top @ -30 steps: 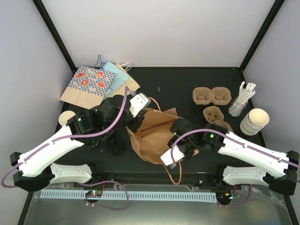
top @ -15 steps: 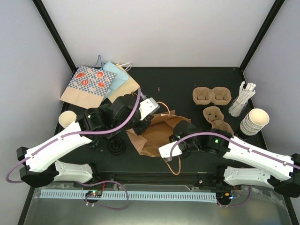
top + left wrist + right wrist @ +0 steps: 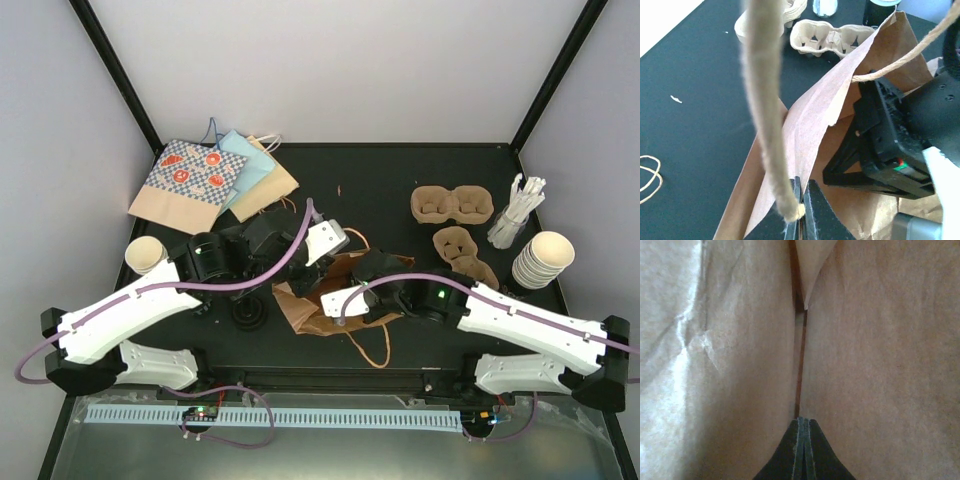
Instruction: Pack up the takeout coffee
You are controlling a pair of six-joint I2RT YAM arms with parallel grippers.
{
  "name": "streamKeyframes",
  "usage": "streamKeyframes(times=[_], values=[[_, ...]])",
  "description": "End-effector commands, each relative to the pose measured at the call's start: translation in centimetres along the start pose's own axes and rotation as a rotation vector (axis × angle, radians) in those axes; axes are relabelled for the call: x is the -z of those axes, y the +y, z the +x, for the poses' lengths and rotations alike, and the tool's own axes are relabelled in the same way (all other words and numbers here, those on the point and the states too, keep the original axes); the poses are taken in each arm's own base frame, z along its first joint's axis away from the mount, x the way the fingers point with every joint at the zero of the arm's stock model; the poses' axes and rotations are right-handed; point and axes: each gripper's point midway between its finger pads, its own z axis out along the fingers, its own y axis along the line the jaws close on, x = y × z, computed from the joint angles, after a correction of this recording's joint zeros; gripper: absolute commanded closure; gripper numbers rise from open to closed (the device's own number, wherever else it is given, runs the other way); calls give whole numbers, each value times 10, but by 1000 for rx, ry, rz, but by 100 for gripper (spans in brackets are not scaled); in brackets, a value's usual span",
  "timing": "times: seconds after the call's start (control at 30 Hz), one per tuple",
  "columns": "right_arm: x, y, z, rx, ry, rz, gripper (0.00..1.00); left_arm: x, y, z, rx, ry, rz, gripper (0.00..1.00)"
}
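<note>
Lying crumpled mid-table, a brown paper bag (image 3: 300,303) is met by both arms. The left gripper (image 3: 802,197) is clamped on the bag's rim, beside a twine handle (image 3: 765,100). The right gripper (image 3: 802,427) is pressed together inside the bag; whether it pinches paper is unclear. Pulp cup carriers (image 3: 452,205) and stacked cream cups (image 3: 543,260) sit well apart, on the right.

At your table's (image 3: 390,175) centre, a creased brown paper bag (image 3: 300,302) lies open, its twine handle (image 3: 762,100) raised; patterned flat bags (image 3: 190,180) fan out far left, white stirrers (image 3: 520,210) stand far right.
</note>
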Motion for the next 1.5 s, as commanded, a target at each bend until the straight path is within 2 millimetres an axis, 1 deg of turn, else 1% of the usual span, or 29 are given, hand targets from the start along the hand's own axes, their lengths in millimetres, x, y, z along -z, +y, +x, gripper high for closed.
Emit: streamKeyframes(times=[0.0,0.07,0.17,0.27,0.33,0.43,0.5,0.53,0.63,0.73,0.83,0.87,0.97,1.07,1.13,1.27,1.47], values=[[-5,-17,-4,3,17,64,99,12,-7,-17,-19,-48,31,98],[-8,-22,-4,-25,21,89,99,15,-9,-19,-18,-58,43,98],[-6,-28,-7,-42,3,122,99,19,-10,-20,-14,-71,51,98],[2,-38,-11,-65,-28,176,99,20,-9,-20,-6,-72,44,98],[9,-42,-13,-69,-46,192,99,18,-4,-18,6,-60,12,98],[15,-37,-14,-46,-61,182,99,14,6,-17,18,-42,-47,98],[12,-20,-17,37,-69,144,99,14,10,-19,29,-53,-72,98],[10,-17,-18,54,-65,155,99,14,11,-20,31,-58,-79,99],[9,-30,-27,-11,-72,225,99,11,12,-23,38,-61,-85,99],[3,-34,-29,1,-18,237,99,7,11,-24,40,-51,-82,98],[-4,-43,-25,-33,45,275,99,6,11,-24,45,-42,-87,98],[-6,-46,-21,-47,78,294,99,6,11,-24,46,-40,-86,98],[-11,-46,-8,-37,142,323,99,10,10,-24,42,-47,-73,98],[-13,-47,3,-34,168,386,99,15,5,-22,21,-59,-43,98],[-12,-44,5,-39,162,386,99,17,3,-19,3,-60,-29,99],[-6,-48,6,-101,129,371,99,18,3,-12,-19,-40,-28,98],[-4,-43,9,-118,95,350,99,24,10,-9,-25,-38,-65,98]])
